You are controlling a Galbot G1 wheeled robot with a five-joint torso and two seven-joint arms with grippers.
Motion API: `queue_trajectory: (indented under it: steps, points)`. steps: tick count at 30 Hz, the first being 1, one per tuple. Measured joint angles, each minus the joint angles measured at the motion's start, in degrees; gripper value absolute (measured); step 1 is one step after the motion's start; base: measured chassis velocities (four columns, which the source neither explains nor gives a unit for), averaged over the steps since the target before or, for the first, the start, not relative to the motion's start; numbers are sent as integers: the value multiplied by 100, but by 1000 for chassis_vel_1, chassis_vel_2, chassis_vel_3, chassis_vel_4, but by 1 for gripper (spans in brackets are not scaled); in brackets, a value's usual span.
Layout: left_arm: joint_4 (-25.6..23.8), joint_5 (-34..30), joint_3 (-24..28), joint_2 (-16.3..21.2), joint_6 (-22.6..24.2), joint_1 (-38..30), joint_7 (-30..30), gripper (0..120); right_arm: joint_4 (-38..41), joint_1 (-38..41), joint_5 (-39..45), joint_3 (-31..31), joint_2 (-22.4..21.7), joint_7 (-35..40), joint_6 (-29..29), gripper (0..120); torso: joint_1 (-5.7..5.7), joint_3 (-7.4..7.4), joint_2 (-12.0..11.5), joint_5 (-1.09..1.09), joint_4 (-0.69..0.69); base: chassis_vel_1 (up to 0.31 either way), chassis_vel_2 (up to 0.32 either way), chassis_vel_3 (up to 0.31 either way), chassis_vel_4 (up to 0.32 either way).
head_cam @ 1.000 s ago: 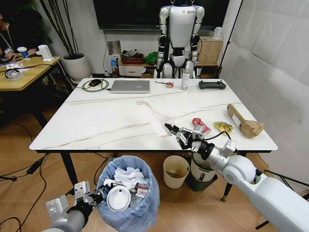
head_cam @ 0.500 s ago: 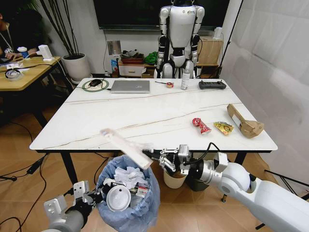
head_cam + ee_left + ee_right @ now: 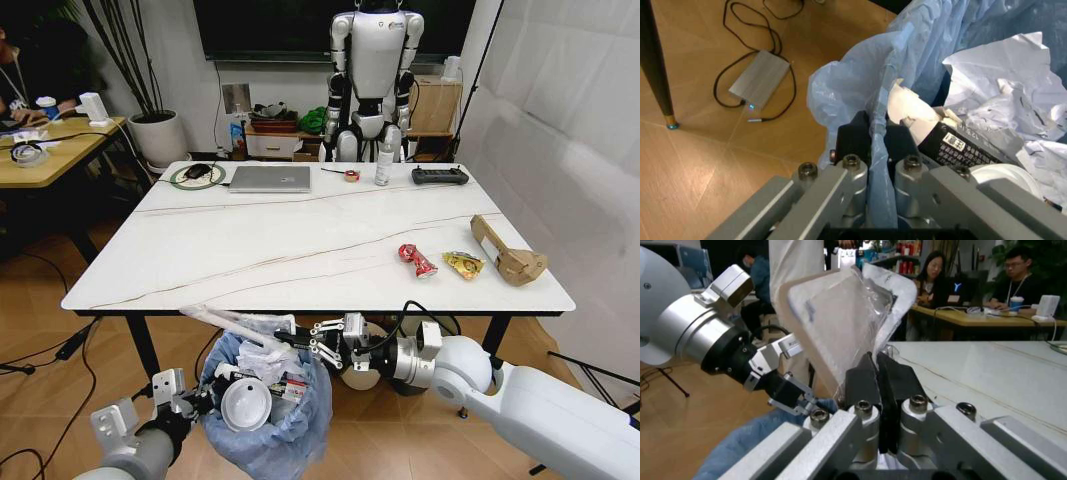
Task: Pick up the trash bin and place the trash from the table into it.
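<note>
Marble-look table point(image 3: 250, 250) stands in an office room, a laptop point(image 3: 269, 178) and a black controller point(image 3: 439, 175) at its far edge. Trash on the top: a red wrapper point(image 3: 417, 260), a yellow wrapper point(image 3: 463, 263) beside it, and a brown paper bag point(image 3: 508, 256) near the right edge.

Trash bin point(image 3: 268, 400) hangs below the near table edge, off the floor. Left gripper point(image 3: 195, 405) is clamped on its rim; the left wrist view shows the fingers pinching the light-blue bag liner point(image 3: 860, 95). Inside the bin: crumpled tissues point(image 3: 1013, 85), a white lid point(image 3: 245, 407), a printed carton point(image 3: 940, 135).

Right gripper point(image 3: 300, 343) reaches across under the table edge, fingers closed on one end of a clear plastic package point(image 3: 230, 324). The package lies stretched over the bin mouth, its far end reaching past the rim toward the robot's left.

Step in hand, by my reading: dropping the package.

- Package is long and light; if let go here, the overhanging end could tip it out over the rim.
- Better to angle the held end down so it slides in lengthwise, then open.
- Keep the bin level and steady under it; the grip on thin liner looks slippery.
</note>
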Motion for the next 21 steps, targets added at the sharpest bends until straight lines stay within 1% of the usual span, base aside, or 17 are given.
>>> queue_trajectory:
  steps: [5, 8, 15, 21]
  points:
    - [-3, -23, -30, 16, 7, -1, -14, 0, -81, -7, -58, -1, 80, -2, 12, 0, 0, 0, 0, 0, 0, 0, 0, 0, 0]
    - [-9, -52, -37, 14, 35, -11, -47, 0, -187, -66, -248, 84, 116, -12, 62, 0, 0, 0, 0, 0, 0, 0, 0, 0, 0]
    - [-9, -78, -59, 35, 45, -22, -61, 0, -270, -201, -536, 277, 16, -55, 113, 0, 0, 0, 0, 0, -1, 0, 0, 0, 0]
    - [-33, -151, -142, 92, 56, -31, -82, 0, -259, -307, -611, 350, 2, -76, 117, 0, 0, 0, 0, 0, 0, 0, 0, 0, 0]
